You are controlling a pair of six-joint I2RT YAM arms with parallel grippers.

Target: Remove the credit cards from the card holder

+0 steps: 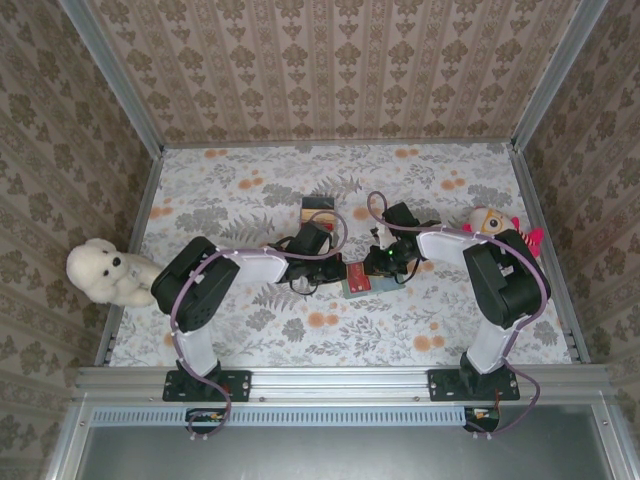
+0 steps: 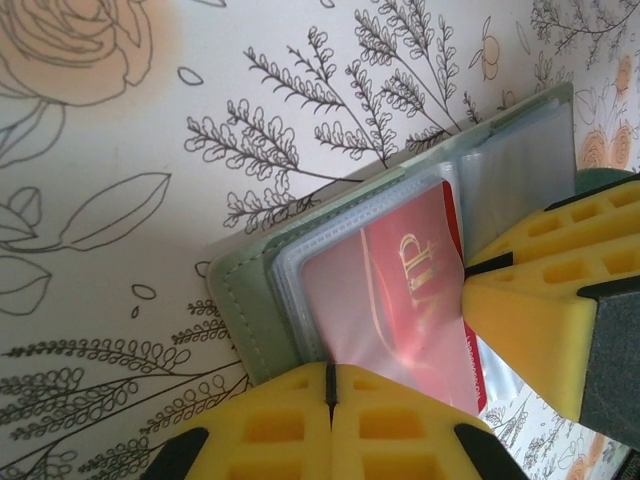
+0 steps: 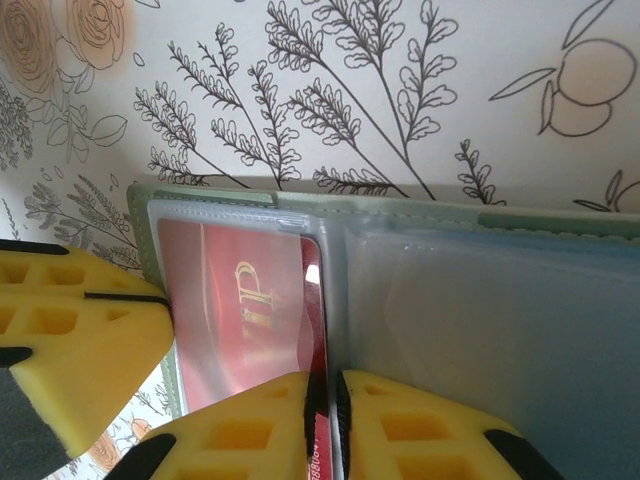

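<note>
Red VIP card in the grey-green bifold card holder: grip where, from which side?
Pinch the red VIP card by its bare edge at the centre crease of the card holder, from the right gripper side; the rest lies flat under clear sleeve.

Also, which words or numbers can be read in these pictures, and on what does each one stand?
"VIP": gold letters on the red card inside the card holder.
Small digits along that card's edge, in the right wrist view: too blurred to read.
No other text can be read.
</note>
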